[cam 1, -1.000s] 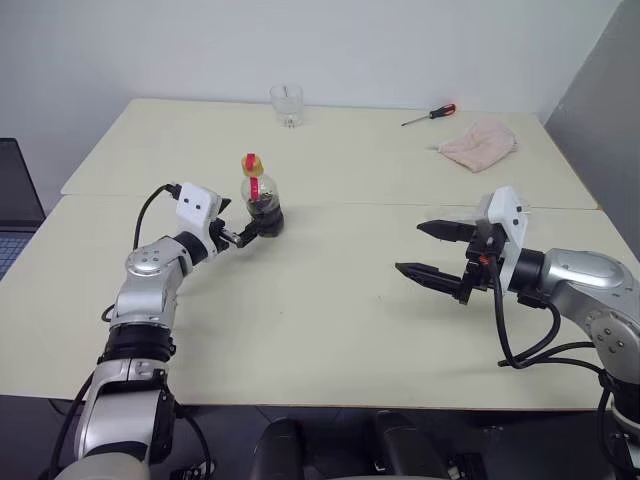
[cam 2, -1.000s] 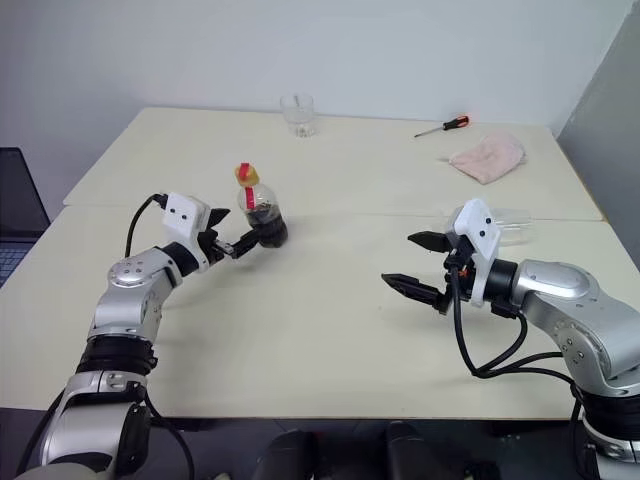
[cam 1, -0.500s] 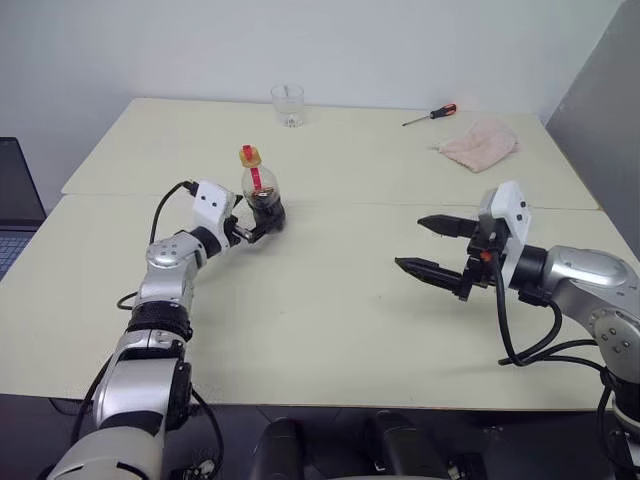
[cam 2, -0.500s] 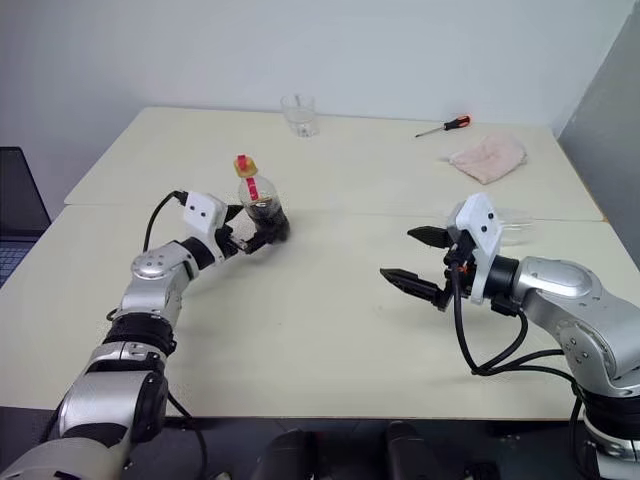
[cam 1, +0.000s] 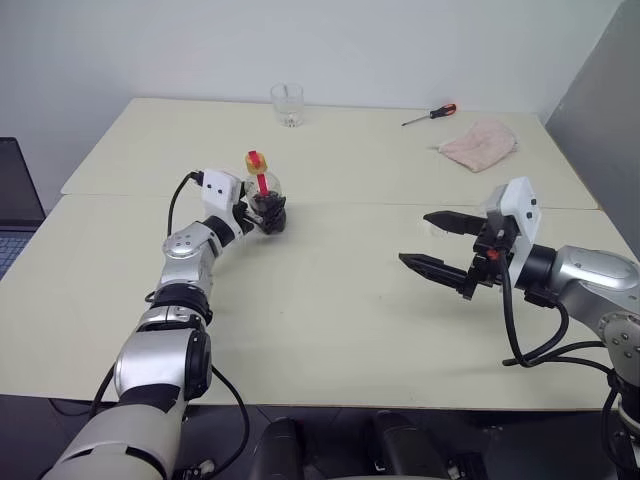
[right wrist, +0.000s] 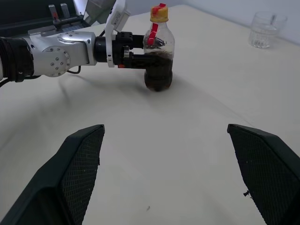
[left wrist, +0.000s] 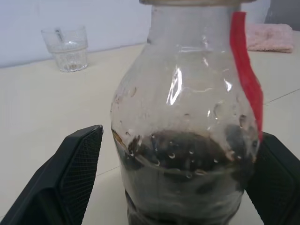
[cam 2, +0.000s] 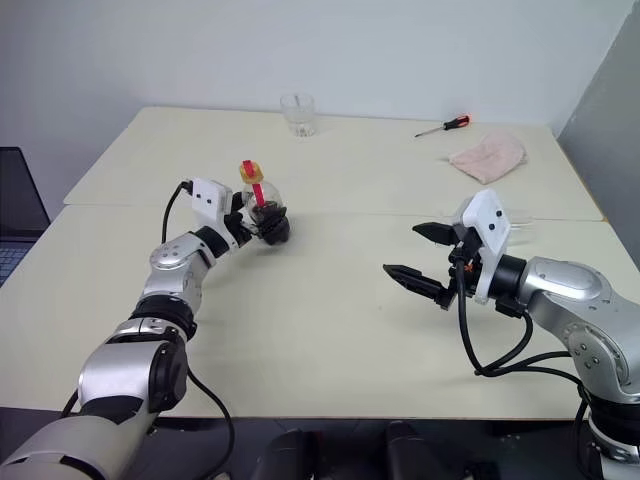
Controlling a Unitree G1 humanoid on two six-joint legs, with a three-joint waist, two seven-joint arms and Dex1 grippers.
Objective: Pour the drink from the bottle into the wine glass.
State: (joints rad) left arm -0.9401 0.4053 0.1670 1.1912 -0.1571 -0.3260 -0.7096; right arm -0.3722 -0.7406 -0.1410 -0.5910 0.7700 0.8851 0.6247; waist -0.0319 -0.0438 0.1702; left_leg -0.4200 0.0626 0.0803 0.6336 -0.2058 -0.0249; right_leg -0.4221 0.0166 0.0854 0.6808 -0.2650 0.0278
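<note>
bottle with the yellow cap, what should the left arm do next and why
Probably close the left end effector on the small clear plastic bottle with the yellow cap and red strip. In the left wrist view its two black fingers stand open on either side of the bottle's dark-liquid base, apart from it, and the bottle stands upright on the cream table. The right end effector hangs open, well away.

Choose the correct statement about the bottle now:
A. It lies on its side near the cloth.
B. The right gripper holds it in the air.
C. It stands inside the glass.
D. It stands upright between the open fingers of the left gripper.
D: the bottle stands upright on the table, with the left gripper open around its lower body.
</note>
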